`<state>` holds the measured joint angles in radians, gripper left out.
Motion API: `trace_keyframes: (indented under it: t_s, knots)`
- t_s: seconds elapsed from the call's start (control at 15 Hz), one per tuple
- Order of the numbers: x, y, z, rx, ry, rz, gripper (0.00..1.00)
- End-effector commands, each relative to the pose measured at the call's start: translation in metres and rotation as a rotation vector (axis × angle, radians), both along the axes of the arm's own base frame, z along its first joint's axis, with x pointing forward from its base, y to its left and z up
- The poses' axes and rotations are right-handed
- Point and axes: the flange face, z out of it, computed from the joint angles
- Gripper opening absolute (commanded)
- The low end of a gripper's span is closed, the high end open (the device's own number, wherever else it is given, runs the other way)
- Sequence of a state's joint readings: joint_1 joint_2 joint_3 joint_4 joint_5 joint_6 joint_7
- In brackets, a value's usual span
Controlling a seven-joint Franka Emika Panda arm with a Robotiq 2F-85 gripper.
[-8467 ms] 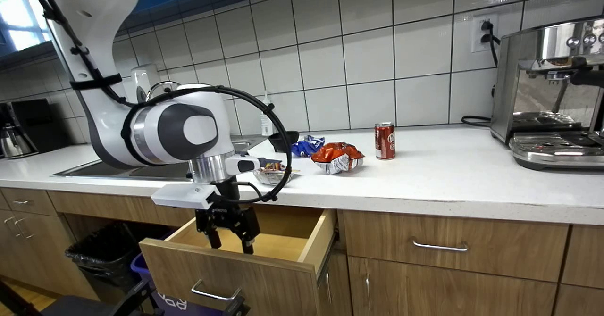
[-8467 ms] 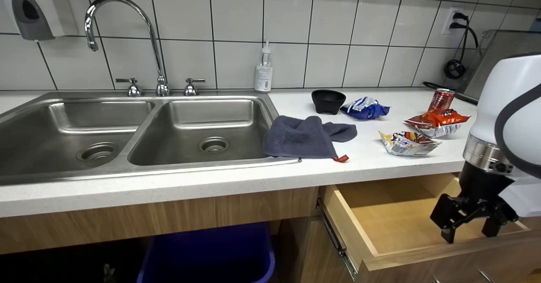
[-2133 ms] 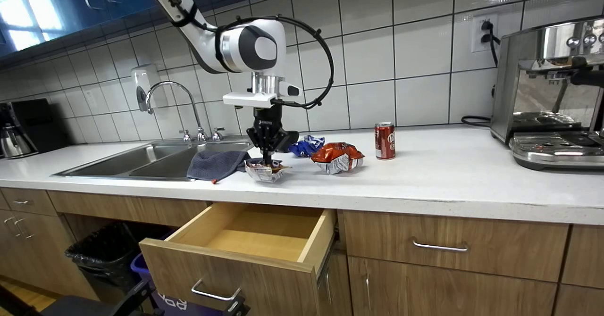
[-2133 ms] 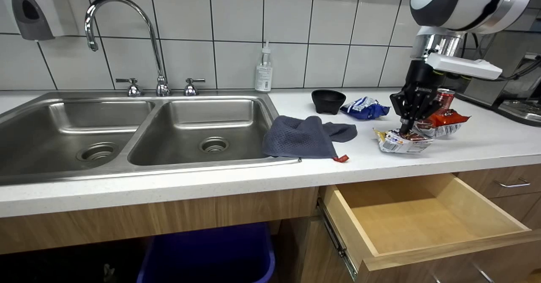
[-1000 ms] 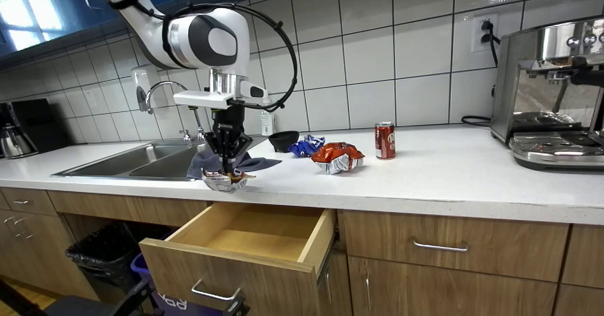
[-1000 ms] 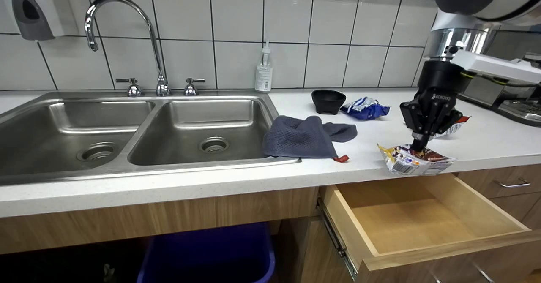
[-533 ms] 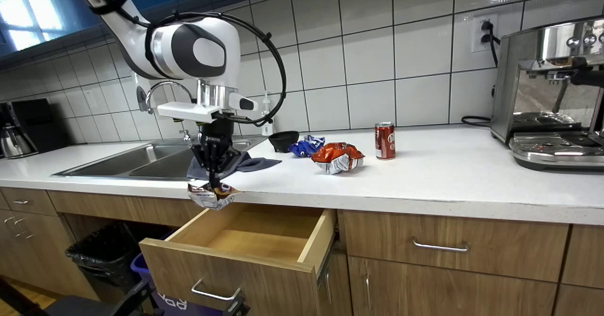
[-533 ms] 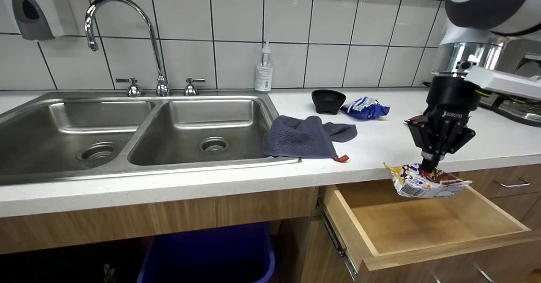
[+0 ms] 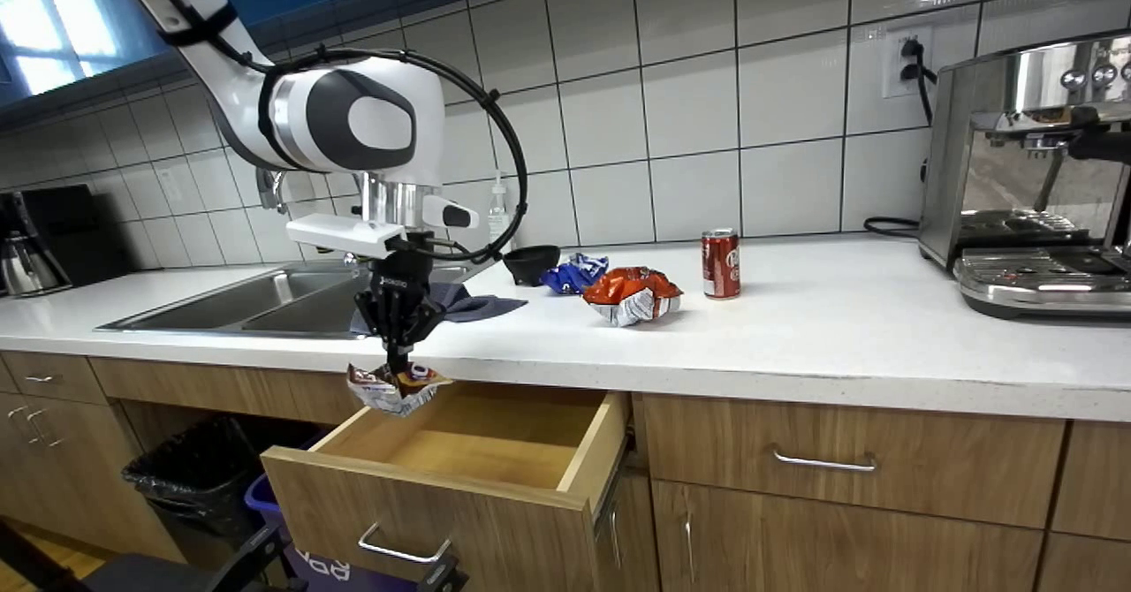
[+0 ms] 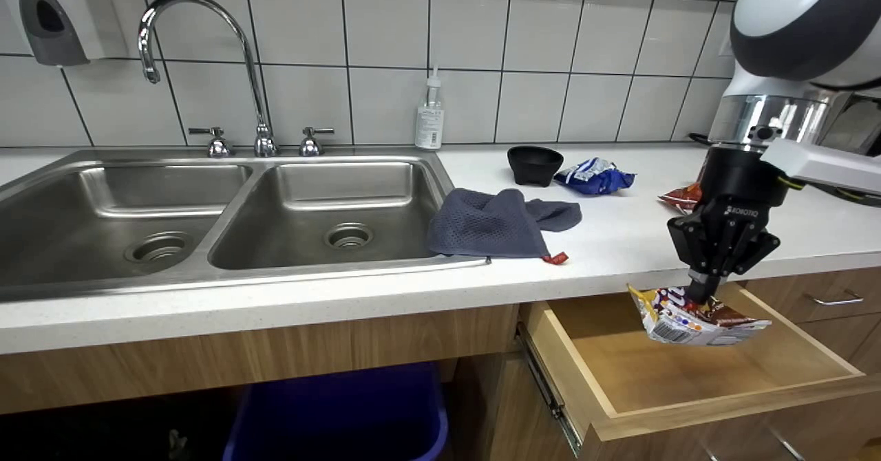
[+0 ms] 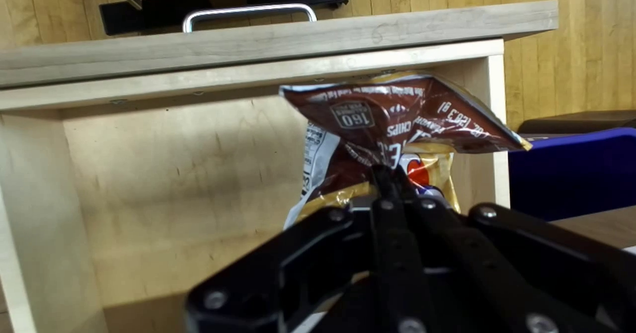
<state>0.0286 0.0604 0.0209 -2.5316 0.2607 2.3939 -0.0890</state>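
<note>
Chip bag (image 10: 695,323), brown and yellow on top and whitish underneath, is pinched by its folded middle in the gripper (image 10: 702,292), whose jaws are pressed together on it. It is held in the air above the pulled-out drawer (image 9: 442,483). By the robot arm (image 9: 380,124), an exterior view is entered from eleven o'clock; from there it is inclined downwards and then bent, so that the gripper is pointed straight to six o'clock.

Under the bag, in the wrist view, the wooden floor of the drawer is seen, mostly toward nine o'clock. At eight o'clock from the bag, in an exterior view, a trash bin (image 9: 177,486) lined in black is seen. In an exterior view, between eight and nine o'clock from the bag, a blue bin (image 10: 344,399) is placed under the white counter (image 9: 839,309); its inside is too dark to be read. Between ten and eleven o'clock, a black bowl (image 10: 535,168) is set, of which the content cannot be told, and a blue snack bag (image 10: 595,177) is laid just beside. Near nine o'clock, a two-basin steel sink (image 10: 232,221) is fitted with one drain (image 10: 347,236) in each basin.
</note>
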Motion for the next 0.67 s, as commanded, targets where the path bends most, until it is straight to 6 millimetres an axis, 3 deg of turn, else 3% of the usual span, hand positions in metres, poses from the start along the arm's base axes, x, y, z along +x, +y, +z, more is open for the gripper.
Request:
trace_keyframes:
  t_s: [0.0,0.6]
  knots:
    - [-0.003,0.005,-0.010,0.006,-0.008,-0.009,0.00]
    - [0.001,0.010,-0.038,-0.013,-0.007,-0.002,0.00]
